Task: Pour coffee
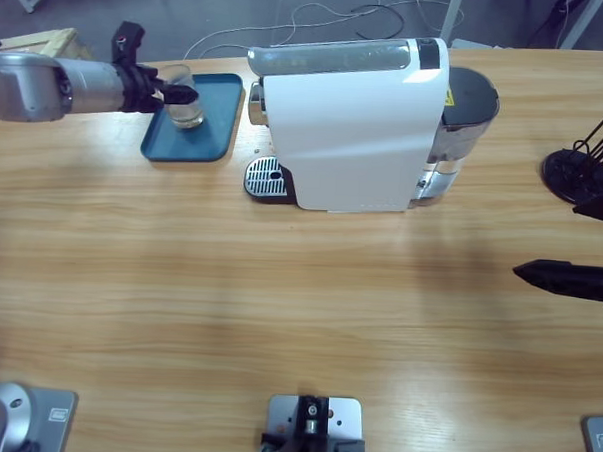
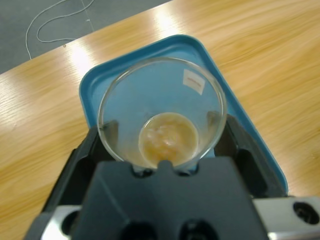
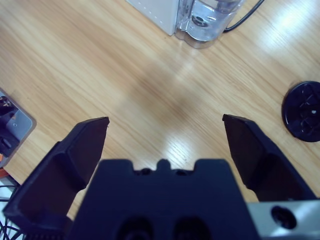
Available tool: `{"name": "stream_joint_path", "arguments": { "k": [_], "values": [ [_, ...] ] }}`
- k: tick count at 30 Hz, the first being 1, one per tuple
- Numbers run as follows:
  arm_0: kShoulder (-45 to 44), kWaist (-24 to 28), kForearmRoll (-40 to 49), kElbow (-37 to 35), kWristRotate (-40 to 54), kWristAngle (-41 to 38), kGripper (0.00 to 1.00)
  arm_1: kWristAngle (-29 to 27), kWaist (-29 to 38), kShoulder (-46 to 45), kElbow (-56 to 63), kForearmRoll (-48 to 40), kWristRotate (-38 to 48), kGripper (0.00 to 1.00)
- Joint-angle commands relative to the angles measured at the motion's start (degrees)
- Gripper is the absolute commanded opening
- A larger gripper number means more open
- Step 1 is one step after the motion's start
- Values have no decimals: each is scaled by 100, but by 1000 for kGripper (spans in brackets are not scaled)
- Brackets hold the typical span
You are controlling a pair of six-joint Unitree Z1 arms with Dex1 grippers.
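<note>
clear round glass tumbler (image 2: 162,112) upright over blue rounded tray (image 1: 213,132), upper left | coffee (image 2: 167,139): thin brown translucent layer at its bottom | left gripper (image 1: 179,95) level, jaws clasping the tumbler | right gripper (image 3: 165,127) jaws wide, above bare wood table (image 1: 279,285) | glossy white boxy coffee machine (image 1: 356,128) top centre

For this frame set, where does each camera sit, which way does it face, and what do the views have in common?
High view: fixed above the table, looking down on the coffee machine, the tray and both arms.
Left wrist view: on the left arm, looking along the left gripper, whose jaws clamp the glass holding coffee over the tray.
Right wrist view: on the right arm, looking down past the right gripper, jaws apart, at bare table.
Shared: high and left wrist views both show the glass.
</note>
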Motion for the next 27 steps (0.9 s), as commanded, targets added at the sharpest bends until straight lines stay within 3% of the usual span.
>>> {"name": "stream_joint_path", "arguments": {
  "k": [1,6,7,8,9,17,21,27],
  "values": [
    [415,-38,859,-393,-53,156,0,5,-113,184,29,28,-111,1000],
    [461,-31,1135,-507,-49,124,36,-7,-123,136,29,44,-111,1000],
    [436,-31,1135,-485,-49,114,527,-12,-134,120,28,49,-111,1000],
    [361,-38,1135,-432,-53,103,911,-12,-143,98,22,65,-111,1000],
    [252,-48,1135,-353,-53,101,984,-12,-148,69,21,72,-111,1000],
    [-991,-54,1126,442,-97,59,987,-28,-148,-108,47,48,-120,1000],
    [-2492,-105,1140,1068,-97,85,987,-65,-148,-293,109,2,-117,1000],
    [-4602,-1168,2624,1577,-858,35,991,-171,-134,-686,7,265,10,1000]
  ]
}}
